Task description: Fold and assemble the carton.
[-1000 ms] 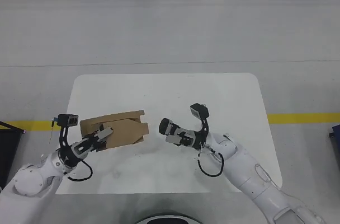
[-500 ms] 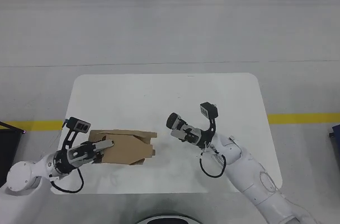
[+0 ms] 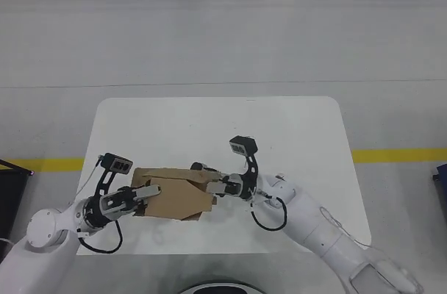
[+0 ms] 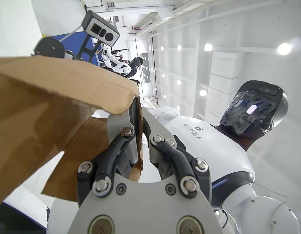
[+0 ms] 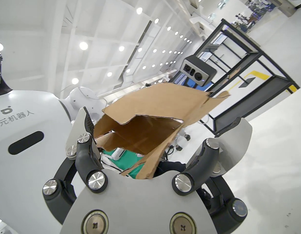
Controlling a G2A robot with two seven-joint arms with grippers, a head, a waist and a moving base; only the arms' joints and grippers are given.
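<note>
A brown cardboard carton (image 3: 176,195), partly opened with loose flaps, is held over the front left of the white table (image 3: 297,132). My left gripper (image 3: 154,191) is shut on the carton's left edge. In the left wrist view its fingers (image 4: 138,120) pinch a torn flap of the carton (image 4: 55,93). My right gripper (image 3: 208,184) sits at the carton's right end and is open. In the right wrist view the carton's open end (image 5: 152,113) lies between the spread fingers (image 5: 88,122) of that gripper (image 5: 162,122), and I cannot tell whether they touch it.
The table's back and right parts are bare white surface. A yellow floor line (image 3: 400,155) runs past both sides of the table. A dark object (image 3: 1,192) stands off the table's left edge. A black metal rack (image 5: 250,57) stands beyond the table.
The right gripper has come in leftward from open air to the carton's right end. The left arm has shifted the carton a little to the right, still gripping it.
</note>
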